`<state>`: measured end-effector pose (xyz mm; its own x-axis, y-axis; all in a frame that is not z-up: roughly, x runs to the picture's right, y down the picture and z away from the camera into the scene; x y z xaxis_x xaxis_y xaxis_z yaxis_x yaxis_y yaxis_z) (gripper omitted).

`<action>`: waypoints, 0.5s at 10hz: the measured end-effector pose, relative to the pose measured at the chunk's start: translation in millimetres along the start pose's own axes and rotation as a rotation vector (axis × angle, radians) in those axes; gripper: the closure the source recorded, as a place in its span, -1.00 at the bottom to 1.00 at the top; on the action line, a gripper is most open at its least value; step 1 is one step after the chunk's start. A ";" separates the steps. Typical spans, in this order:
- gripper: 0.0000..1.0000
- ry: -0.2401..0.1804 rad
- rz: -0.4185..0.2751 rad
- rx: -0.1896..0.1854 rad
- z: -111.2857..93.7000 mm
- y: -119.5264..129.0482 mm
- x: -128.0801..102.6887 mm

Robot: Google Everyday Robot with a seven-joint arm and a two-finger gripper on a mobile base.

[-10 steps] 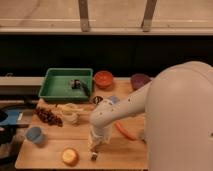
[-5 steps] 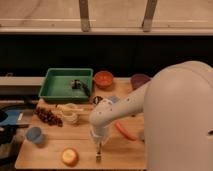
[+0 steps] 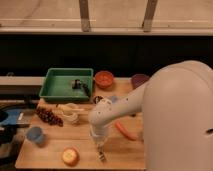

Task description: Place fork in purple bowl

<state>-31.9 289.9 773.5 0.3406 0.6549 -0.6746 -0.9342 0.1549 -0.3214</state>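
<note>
A wooden counter (image 3: 50, 150) is seen from above. At its 9 o'clock edge a small light-blue cup (image 3: 34, 135) stands, and just past it, toward 10 o'clock, a bunch of dark red grapes (image 3: 48, 116) is laid. A round yellow-orange fruit (image 3: 70, 156) rests near the 7 o'clock corner. A green rectangular plastic tray (image 3: 50, 87) is set at 11 o'clock, with a small dark object (image 3: 80, 85) inside it at its right side. A pale coiled item (image 3: 71, 113) lies just below the tray.

The white arm (image 3: 125, 107) is reached down over the front of the counter, and the claw (image 3: 99, 149) is placed low at 6 o'clock, close to the board. A small thin silver metal fork (image 3: 102, 156) is seen right at the claw's tip, by the front edge; whether the claw is clamped on it or spread cannot be told.

An orange-red round bowl (image 3: 104, 78) is set at 12 o'clock. An orange carrot (image 3: 126, 131) lies just right of the claw. The small round dark purple bowl (image 3: 139, 80) is placed at 1 o'clock, well apart from the fork, partly hidden by the large white robot body (image 3: 180, 120).
</note>
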 end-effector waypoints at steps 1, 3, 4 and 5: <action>1.00 -0.001 0.001 -0.002 -1.7 -0.3 0.0; 1.00 0.008 -0.001 0.000 0.3 0.9 0.0; 1.00 0.012 -0.002 0.000 4.3 3.0 -2.6; 1.00 0.011 -0.004 0.001 3.3 2.3 -1.6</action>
<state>-34.9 291.6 776.0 0.3451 0.6460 -0.6809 -0.9331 0.1581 -0.3230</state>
